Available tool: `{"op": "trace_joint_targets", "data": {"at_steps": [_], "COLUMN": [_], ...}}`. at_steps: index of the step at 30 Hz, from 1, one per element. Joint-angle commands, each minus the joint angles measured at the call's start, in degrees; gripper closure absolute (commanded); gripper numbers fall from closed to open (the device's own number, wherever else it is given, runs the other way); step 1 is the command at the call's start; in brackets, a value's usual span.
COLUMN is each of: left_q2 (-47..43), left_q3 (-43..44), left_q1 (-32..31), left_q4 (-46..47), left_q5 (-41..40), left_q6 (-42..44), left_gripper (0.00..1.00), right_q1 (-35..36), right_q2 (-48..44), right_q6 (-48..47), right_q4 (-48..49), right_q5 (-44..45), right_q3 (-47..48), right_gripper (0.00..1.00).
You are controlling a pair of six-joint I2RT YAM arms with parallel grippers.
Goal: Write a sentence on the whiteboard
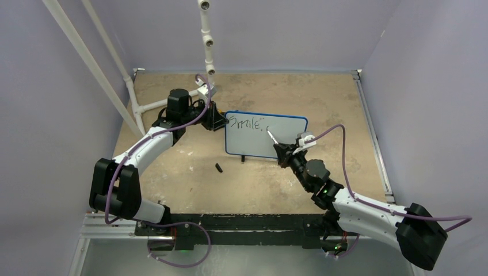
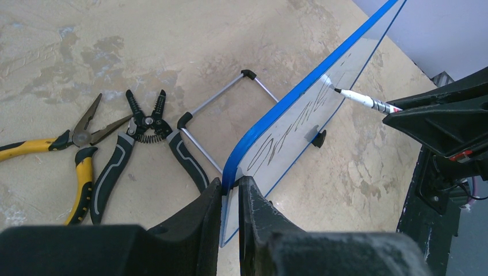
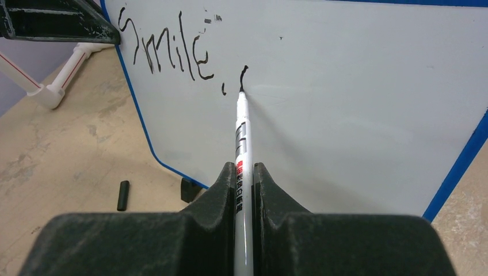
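While the left gripper (image 2: 230, 187) clamps its blue edge, the whiteboard (image 3: 357, 86) stands upright, its sentence (image 3: 167, 52) reading "Smile,". The right gripper (image 3: 246, 172) pinches a marker (image 3: 241, 129), tip touching the board.

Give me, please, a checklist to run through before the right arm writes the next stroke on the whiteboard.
1. Left gripper shut on the end of the whiteboard beside the S, board upright: ok.
2. Right gripper shut on the marker, barrel straight between the fingers: ok.
3. Marker tip touching the board at the started stroke after the comma: ok.
4. Blank surface to the right of that stroke: ok.
5. Sentence complete: not ok, only "Smile," and one short stroke.
6. Pressure enough for a firm line: cannot tell.
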Motion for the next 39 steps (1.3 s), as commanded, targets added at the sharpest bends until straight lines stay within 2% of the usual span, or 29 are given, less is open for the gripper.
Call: {"op": "trace_joint_targets", "data": {"at_steps": [1,9,18,39], "left_q2": [-1.6,-1.6,-1.6,-2.0], "left_q3": [0.7,0.7,0.7,0.7], "left_q1": [-0.1,-0.1,-0.1,-0.1], "left_q4": [1.8,1.8,1.8,1.7], "left_q5": [1.3,1.5,1.6,1.6], "left_q6": [0.4,0.4,0.5,0.6], "left_gripper": [0.94,0.95,0.95,0.97], "right_q1": [-0.2,-0.2,-0.2,-0.2], "right_q2": [-0.7,-0.1,-1.2,-1.9], "right_q6": [-2.5,-3.7,-3.4,3.5], "right_q4": [3.1,5.0,5.0,-2.5], "right_q5": [0.0,-0.5,2.8,4.1], "right_q3": [2.1,2.5,2.2,2.4], "right_gripper": [1.0,1.0,1.0,1.0]}}
